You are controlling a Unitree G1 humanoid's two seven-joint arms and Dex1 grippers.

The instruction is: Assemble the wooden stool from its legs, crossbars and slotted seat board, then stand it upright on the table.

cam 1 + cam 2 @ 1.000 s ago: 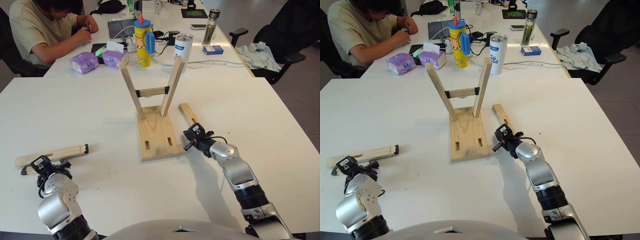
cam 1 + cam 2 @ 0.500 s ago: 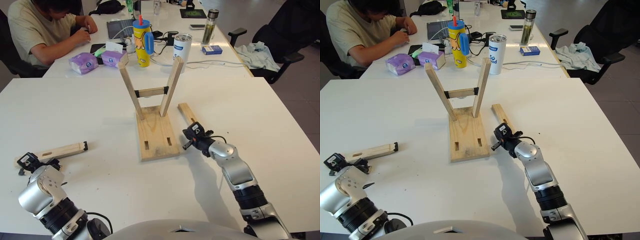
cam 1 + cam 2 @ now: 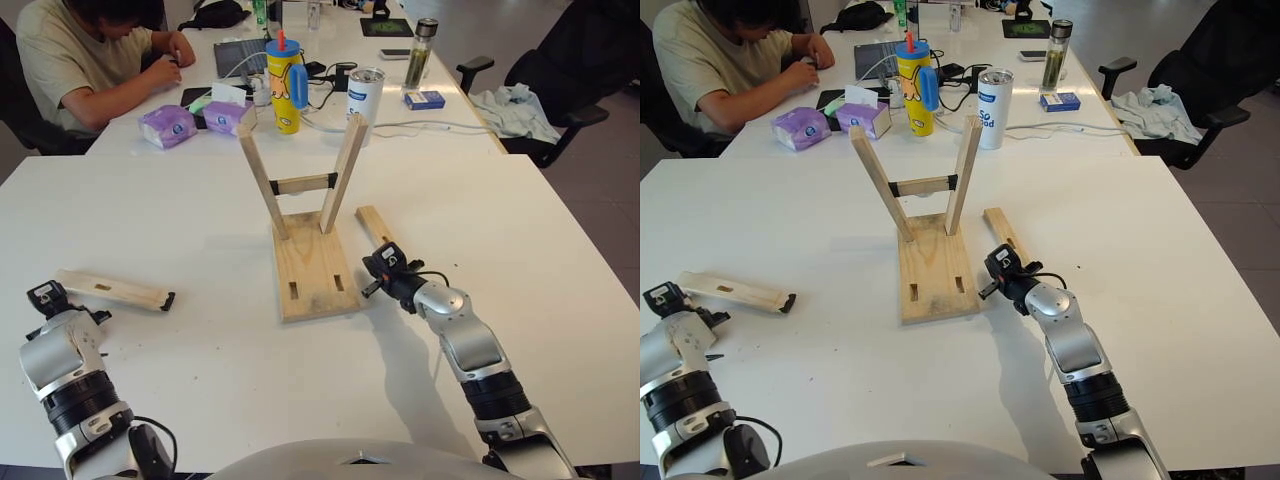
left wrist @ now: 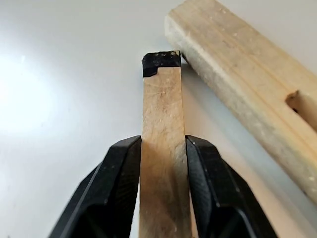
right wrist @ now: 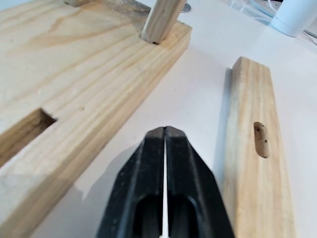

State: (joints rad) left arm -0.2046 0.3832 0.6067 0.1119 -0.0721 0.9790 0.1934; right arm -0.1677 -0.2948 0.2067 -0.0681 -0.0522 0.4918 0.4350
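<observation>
- The seat board point(image 3: 315, 268) is lying flat on the white surface point(image 3: 180, 200). The two standing legs point(image 3: 262, 182) are slanting up from its far slots, with the fitted crossbar point(image 3: 303, 184) being carried between them. This half is judged done.
- The two near slots point(image 3: 295, 289) are sitting open, so the second pair of legs is judged not yet fitted.
- The right loose leg point(image 3: 376, 226) is lying just beside the board's right edge. The right gripper point(image 5: 165, 132) is being held low between that leg and the board, its fingers point(image 5: 148, 163) pressed together on nothing.
- The left loose leg point(image 3: 115, 289) is lying well apart from the board, on its left. The left gripper point(image 4: 163, 144) is being held at that leg's outer end, its fingers point(image 4: 121, 168) pinching the loose crossbar point(image 4: 161, 109). The crossbar's black tip is lying just beside the leg's end; whether they are touching cannot be told.
- Roughly half of the task is judged as remaining. The loose crossbar is to be joined to both loose legs, that pair seated in the near slots, and the stool turned upright.
</observation>
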